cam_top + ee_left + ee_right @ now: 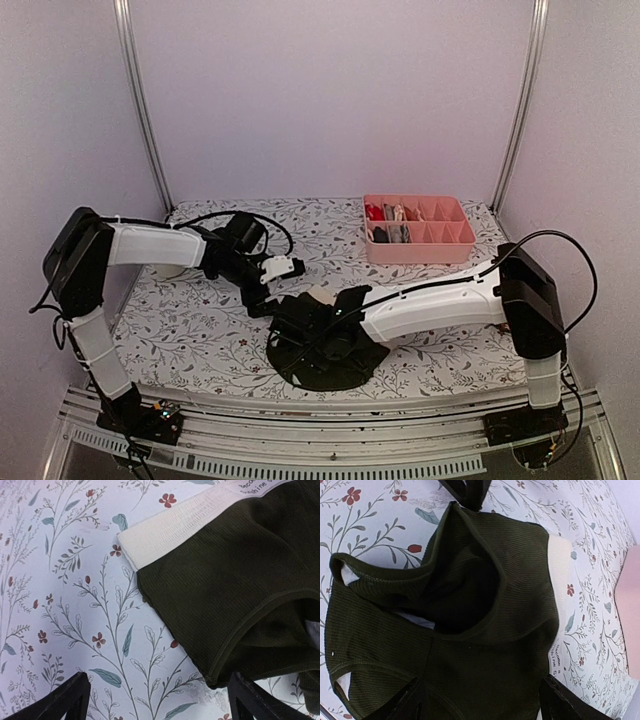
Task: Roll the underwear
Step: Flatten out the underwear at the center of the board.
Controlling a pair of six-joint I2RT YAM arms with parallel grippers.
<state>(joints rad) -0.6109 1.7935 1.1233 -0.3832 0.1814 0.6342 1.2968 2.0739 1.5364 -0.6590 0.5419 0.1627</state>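
**Garment spread, first roll not yet begun**

Laid out at 6 o'clock on the floral tablecloth [200, 320], close to the arm bases: the dark olive underwear [325, 350], rumpled rather than flat, no turn of a roll anywhere in it. Along its 12 o'clock edge, the whitish waistband [320, 295]. Toward the middle, one leg opening [465, 590] folded up and gaping, with a sliver of pale lining at the hem.

At the garment's 10 o'clock, the left gripper [258, 298], low beside the waistband corner, jaws spread as wide as they go, with only tablecloth and a corner of leg hem between them. Right above the garment's middle, the right gripper [480, 707], jaws parted wide, a finger on either side of the crumpled fabric, pinching nothing.

At 1 o'clock on the table, well apart from all this, the pink divided tray [420, 255], holding a few small rolled pieces [388, 222] in the compartments toward its 9 o'clock end: red, pale and dark, too small to tell more.

Step in hand, by the look of things: smoothing and squaring up ahead of the roll. Next move likely calls for pulling the gaping leg flat, then pinching one edge with both grippers and turning it over evenly. Probable risk: thin ribbed cloth bunching or dragging across the tablecloth, and a lopsided roll if one side leads.
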